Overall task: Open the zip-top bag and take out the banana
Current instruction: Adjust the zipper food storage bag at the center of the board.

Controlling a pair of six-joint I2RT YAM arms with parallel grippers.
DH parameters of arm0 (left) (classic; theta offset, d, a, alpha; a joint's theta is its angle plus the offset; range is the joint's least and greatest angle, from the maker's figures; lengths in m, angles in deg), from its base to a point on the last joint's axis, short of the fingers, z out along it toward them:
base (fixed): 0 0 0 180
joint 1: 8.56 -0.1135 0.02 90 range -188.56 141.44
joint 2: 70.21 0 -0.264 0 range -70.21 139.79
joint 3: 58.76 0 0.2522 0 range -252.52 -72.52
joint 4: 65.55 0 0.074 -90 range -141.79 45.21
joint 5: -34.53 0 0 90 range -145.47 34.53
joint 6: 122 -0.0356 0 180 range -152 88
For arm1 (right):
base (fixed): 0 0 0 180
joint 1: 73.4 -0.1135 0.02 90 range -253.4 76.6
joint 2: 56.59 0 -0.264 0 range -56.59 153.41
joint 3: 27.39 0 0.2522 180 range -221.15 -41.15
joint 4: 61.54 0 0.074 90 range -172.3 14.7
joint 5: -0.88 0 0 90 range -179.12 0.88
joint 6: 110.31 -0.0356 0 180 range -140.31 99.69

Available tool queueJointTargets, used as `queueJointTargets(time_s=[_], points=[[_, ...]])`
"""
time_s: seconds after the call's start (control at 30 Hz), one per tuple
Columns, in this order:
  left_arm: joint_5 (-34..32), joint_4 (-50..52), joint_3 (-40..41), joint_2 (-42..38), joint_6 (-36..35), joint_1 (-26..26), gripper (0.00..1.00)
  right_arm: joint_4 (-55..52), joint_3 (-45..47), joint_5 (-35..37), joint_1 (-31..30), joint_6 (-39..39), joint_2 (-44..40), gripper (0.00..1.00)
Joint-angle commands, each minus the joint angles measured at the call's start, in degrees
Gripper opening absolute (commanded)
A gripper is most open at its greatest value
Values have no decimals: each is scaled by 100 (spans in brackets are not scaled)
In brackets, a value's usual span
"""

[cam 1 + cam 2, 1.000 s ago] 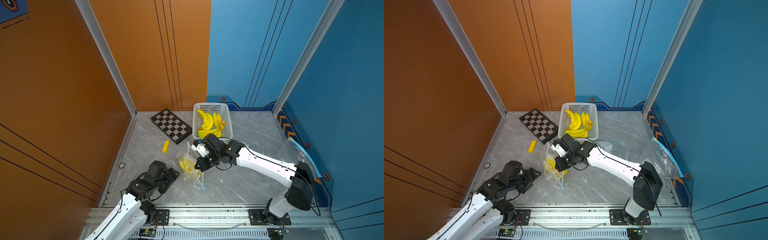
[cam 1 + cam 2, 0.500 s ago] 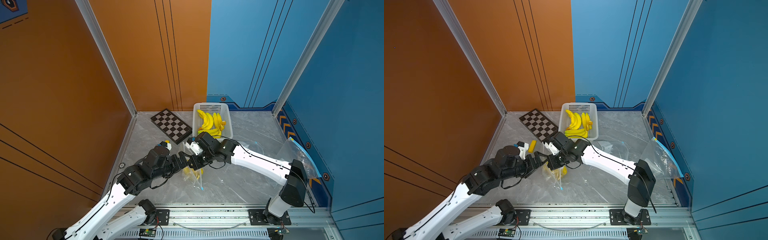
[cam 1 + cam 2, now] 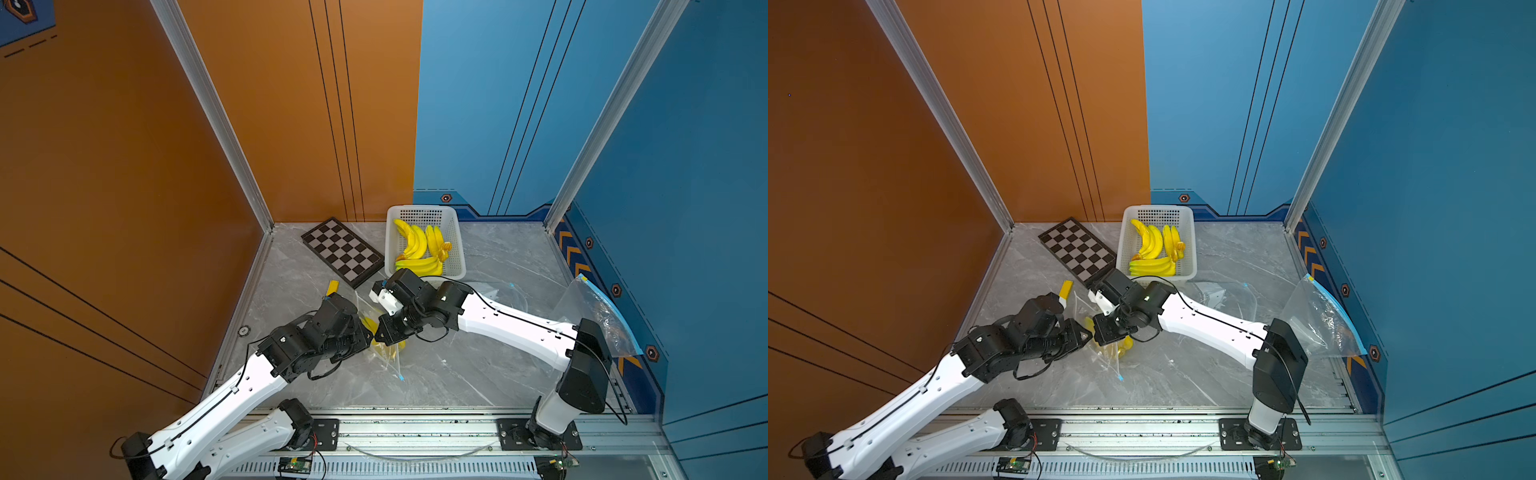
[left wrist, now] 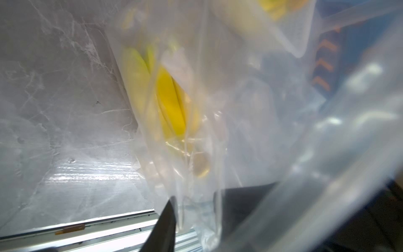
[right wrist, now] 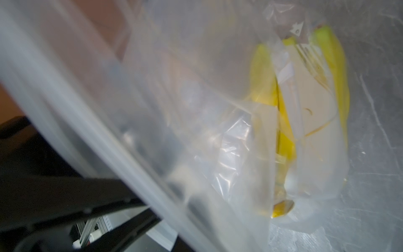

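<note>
STATE: right hand clamped on clear zip-top plastic bag over grey marble worktop; left hand at the bag beside it, grip unclear | OBJECT: yellow banana inside bag | RISK: uneven pull may slip or tear film.

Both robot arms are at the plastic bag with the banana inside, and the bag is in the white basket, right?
No. Both top views show the zip-top bag, banana inside, out on the grey table in front of the white basket, not in it. The rest is right.
</note>
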Motion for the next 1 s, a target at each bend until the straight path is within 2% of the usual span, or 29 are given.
queueJointTargets(time_s=[0.0, 0.17, 0.37, 0.5, 0.73, 0.83, 0.97], points=[[-104, 153, -232, 179, -108, 7, 0, 51, -195, 247, -218, 18, -48, 0], [29, 156, -905, 200, -88, -97, 0, 324, -85, 912, -617, 885, -294, 0], [565, 155, -975, -148, -27, -614, 0, 1602, 1199, 260, -594, 1365, -941, 0], [739, 175, -879, -406, 53, -773, 0, 1184, 1231, -466, -336, 1522, -847, 0], [861, 260, -1209, -280, -91, -703, 0, -903, 595, -656, 3, 1973, -429, 0], [874, 264, -1320, -76, -154, -565, 0, -1375, 245, -374, -109, 2554, -435, 0], [869, 251, -1429, 217, -250, -345, 0, -918, 312, 236, -577, 3549, -846, 0]])
